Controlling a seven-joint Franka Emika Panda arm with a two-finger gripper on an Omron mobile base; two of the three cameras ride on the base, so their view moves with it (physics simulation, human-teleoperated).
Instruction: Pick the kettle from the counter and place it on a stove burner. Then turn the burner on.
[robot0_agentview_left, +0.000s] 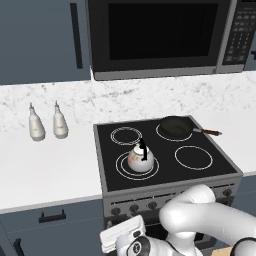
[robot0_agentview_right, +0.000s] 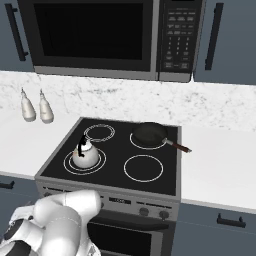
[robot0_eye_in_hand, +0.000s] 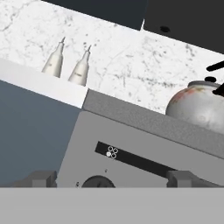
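Observation:
The small white-grey kettle (robot0_agentview_left: 140, 159) (robot0_agentview_right: 85, 154) stands upright on the front-left stove burner (robot0_agentview_left: 121, 165) (robot0_agentview_right: 67, 161), the largest ringed circle on the black cooktop. In the hand view the kettle (robot0_eye_in_hand: 199, 107) rises above the stove's front rim at the right. My gripper (robot0_eye_in_hand: 111, 179) is open and low in front of the stove's grey control panel, its fingertips (robot0_eye_in_hand: 39, 178) far apart. A dark round knob (robot0_eye_in_hand: 98, 181) sits on the panel straight ahead, between the fingertips. The white marbled counter (robot0_agentview_left: 50, 170) lies left of the stove.
A black frying pan (robot0_agentview_left: 176, 127) (robot0_agentview_right: 149, 135) rests on the back-right burner, handle pointing right. Two slim white bottles (robot0_agentview_left: 36, 124) (robot0_agentview_left: 60, 121) stand at the counter's back left. A microwave (robot0_agentview_left: 160, 35) hangs above. Knobs (robot0_agentview_left: 134, 207) (robot0_agentview_right: 144, 211) line the stove front.

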